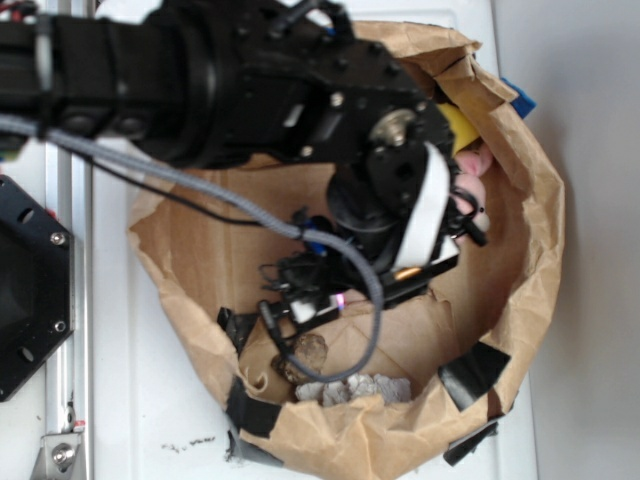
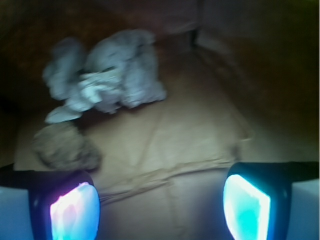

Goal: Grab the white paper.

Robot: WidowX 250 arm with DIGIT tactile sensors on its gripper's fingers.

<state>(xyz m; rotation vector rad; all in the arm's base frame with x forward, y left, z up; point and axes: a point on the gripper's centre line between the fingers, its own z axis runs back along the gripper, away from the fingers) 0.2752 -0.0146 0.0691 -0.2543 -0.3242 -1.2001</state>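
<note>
Gripper [image 2: 160,200] spread wide, empty, hovering over bag [image 1: 520,260] floor. Paper [image 2: 107,77] at 11 o'clock in wrist view, against bag wall, rock [image 2: 65,145] just beside at 9. Shift toward 11, straddle wad only, descend, then close.

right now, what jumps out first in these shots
The black robot arm fills the top of the exterior view, reaching into a crumpled brown paper bag. In the wrist view the open pincer glows pink and cyan at the bottom edge, with bare bag floor between its fingers. Beyond it, upper left, sits the white paper, and a brown rock-like lump lies just in front of it.
</note>
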